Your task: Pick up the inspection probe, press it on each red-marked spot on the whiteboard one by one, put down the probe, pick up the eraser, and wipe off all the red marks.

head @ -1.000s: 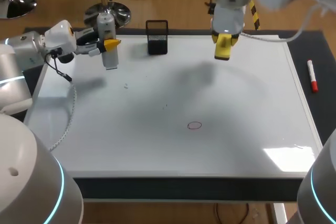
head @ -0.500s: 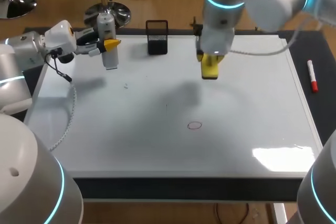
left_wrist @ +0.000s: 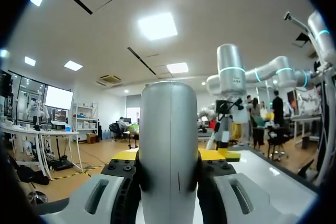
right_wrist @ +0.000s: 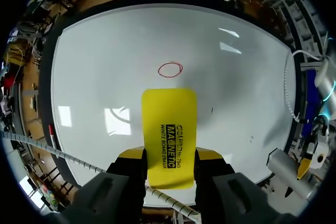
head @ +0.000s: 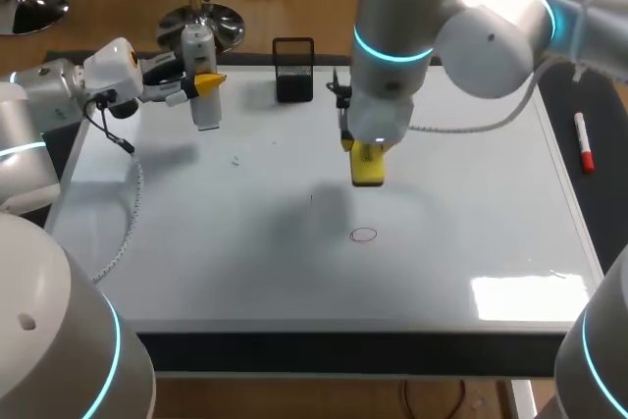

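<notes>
The right gripper (right_wrist: 169, 155) pinched the yellow eraser (right_wrist: 169, 121) above the whiteboard (head: 471, 203), just far of the red mark (head: 364, 235), while the left gripper (left_wrist: 169, 156) clamped the probe (left_wrist: 169, 119) over the board's far-left corner.

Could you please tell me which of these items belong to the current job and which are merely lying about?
Job: large white whiteboard; red circle mark; yellow rectangular eraser; silver cylindrical probe.
Lying about: black mesh holder; red-and-white marker pen.
</notes>
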Controlling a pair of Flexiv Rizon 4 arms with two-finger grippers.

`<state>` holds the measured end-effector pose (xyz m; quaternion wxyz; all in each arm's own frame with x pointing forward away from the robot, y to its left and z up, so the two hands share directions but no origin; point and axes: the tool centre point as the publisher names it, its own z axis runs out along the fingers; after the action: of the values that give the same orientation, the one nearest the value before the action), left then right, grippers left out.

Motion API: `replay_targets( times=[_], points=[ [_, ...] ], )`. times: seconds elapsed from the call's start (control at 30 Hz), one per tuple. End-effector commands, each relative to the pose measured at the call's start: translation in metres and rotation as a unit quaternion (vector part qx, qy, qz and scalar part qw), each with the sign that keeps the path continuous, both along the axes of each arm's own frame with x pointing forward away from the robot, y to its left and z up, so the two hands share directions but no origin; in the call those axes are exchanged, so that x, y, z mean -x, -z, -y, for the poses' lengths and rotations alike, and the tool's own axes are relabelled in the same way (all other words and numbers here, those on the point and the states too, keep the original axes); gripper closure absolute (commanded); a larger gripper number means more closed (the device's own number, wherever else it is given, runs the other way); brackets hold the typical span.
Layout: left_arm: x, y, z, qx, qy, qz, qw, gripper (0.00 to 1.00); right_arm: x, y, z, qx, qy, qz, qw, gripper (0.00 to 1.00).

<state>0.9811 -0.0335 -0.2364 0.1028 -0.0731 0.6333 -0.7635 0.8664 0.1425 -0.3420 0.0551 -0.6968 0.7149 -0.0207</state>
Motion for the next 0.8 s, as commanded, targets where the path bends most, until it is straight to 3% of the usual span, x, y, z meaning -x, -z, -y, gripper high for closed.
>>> replay_targets(
  times=[0.03,0.3,0.8],
  points=[
    [0.000,0.000,0.000,0.001,0.000,0.001,1.000,1.00,0.012,0.010,-0.008,0.004,0.001,0.011,1.000,1.00],
    [0.000,0.000,0.000,0.001,0.000,0.001,1.000,1.00,0.033,0.033,-0.019,0.004,-0.004,-0.004,1.000,1.00],
    [0.000,0.000,0.000,0.001,0.000,0.001,1.000,1.00,0.055,0.042,-0.029,0.003,-0.003,-0.023,1.000,1.00]
  ],
)
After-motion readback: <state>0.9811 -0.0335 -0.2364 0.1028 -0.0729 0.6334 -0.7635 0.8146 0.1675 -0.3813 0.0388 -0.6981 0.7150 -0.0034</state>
